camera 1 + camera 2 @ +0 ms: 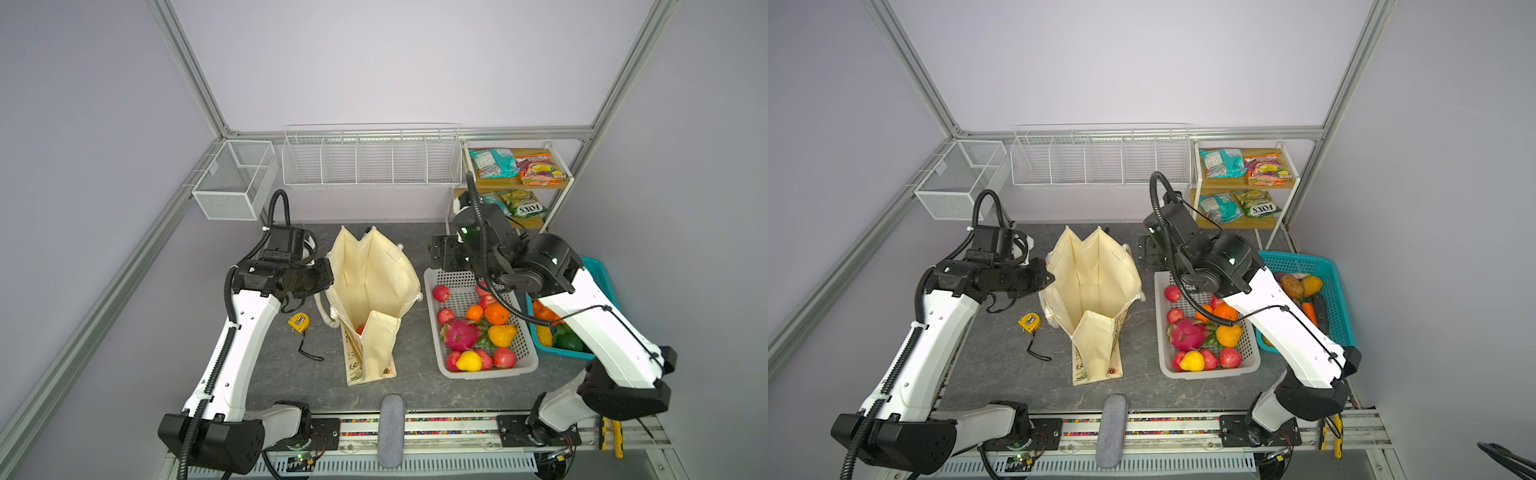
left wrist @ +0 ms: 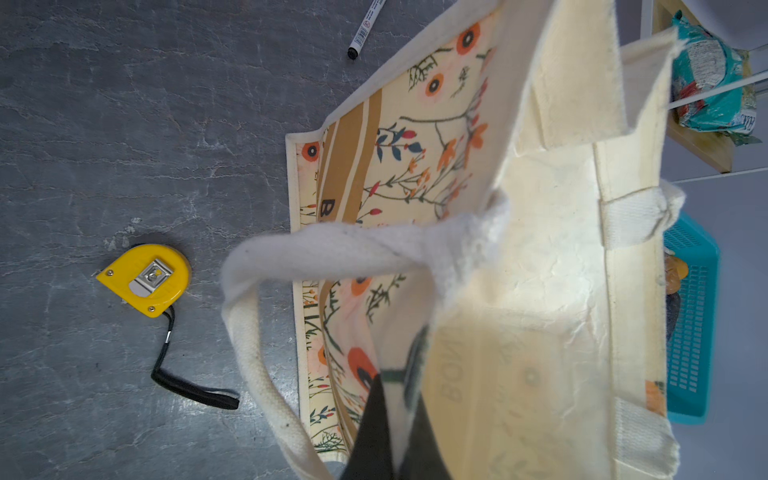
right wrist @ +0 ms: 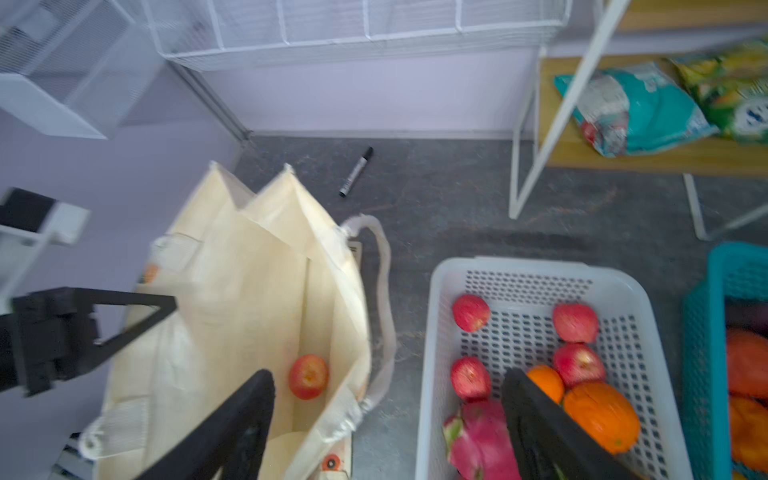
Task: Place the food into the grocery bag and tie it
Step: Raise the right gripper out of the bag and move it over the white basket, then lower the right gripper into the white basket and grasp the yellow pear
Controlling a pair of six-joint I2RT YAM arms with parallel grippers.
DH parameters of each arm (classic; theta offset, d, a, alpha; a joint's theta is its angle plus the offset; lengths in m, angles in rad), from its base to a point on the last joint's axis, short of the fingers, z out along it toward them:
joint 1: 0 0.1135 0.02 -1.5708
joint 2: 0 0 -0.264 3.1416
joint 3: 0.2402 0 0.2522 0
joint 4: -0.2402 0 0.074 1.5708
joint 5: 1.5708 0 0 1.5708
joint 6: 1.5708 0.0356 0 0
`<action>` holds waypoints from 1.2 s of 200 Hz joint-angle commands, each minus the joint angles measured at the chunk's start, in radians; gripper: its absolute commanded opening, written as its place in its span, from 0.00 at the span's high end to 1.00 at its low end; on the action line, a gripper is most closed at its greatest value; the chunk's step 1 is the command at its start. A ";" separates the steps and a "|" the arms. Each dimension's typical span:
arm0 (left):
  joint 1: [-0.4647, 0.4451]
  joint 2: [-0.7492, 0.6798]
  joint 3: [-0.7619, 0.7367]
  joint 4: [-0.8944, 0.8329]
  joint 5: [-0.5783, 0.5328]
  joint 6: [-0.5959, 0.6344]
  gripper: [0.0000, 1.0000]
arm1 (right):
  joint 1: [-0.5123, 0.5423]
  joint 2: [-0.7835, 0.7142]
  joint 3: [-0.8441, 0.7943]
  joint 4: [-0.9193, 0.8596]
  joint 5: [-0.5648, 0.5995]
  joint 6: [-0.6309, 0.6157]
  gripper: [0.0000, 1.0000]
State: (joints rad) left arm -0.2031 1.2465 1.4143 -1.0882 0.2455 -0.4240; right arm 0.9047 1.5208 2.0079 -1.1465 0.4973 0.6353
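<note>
In both top views the grocery bag (image 1: 390,266) stands upright and gaping on the grey surface (image 1: 291,386), with one red apple (image 1: 360,328) low inside it. The white basket (image 1: 490,371) of fruit sits just beside the bag. The teal basket (image 1: 598,266) is beyond that, and the snack packets (image 1: 492,163) lie on a shelf farther back.

Through the left wrist camera I see the left gripper (image 2: 399,374) with its jaws pinched tight on the bag's cream canvas wall near the rim, close to a thick white rope handle (image 2: 332,253). The canvas is soft and creased, and I reckon it would slump shut without that pinch. A yellow tape measure (image 2: 145,278) lies on the surface near the bag's floral side.

Through the right wrist camera the right gripper (image 3: 388,374) has its jaws spread wide and empty, one finger over the bag's mouth and the other over the white basket. The scaly pink dragon fruit (image 3: 478,440) and dimpled orange (image 3: 602,415) look firm, round and likely to roll, so I'd grip them across the middle. The packets look crinkly and slippery, so I'd hold them lightly. The rope handles are the place to tie.
</note>
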 commanded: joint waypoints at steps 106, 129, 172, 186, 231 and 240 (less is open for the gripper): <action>0.001 -0.022 -0.029 0.025 0.031 -0.010 1.00 | -0.143 -0.399 -0.849 -0.037 -0.311 0.371 0.07; 0.001 -0.023 -0.023 0.015 0.028 -0.009 1.00 | -0.143 -0.386 -0.905 -0.013 -0.362 0.305 0.06; 0.001 -0.019 -0.028 0.016 0.033 -0.010 1.00 | -0.145 -0.341 -0.931 0.036 -0.374 0.234 0.06; 0.001 -0.015 -0.025 0.016 0.038 -0.007 1.00 | -0.147 -0.317 -0.916 0.054 -0.361 0.222 0.08; -0.001 0.008 -0.006 0.000 0.050 0.016 1.00 | -0.167 -0.244 -0.893 0.095 -0.338 0.288 0.11; -0.001 0.008 -0.003 -0.004 0.053 0.020 1.00 | -0.176 -0.245 -0.901 0.111 -0.343 0.317 0.11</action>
State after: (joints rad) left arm -0.2031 1.2453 1.3891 -1.0637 0.2710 -0.4309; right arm 0.7483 1.2701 1.1069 -1.0790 0.1417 0.8906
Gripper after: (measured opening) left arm 0.048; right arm 0.887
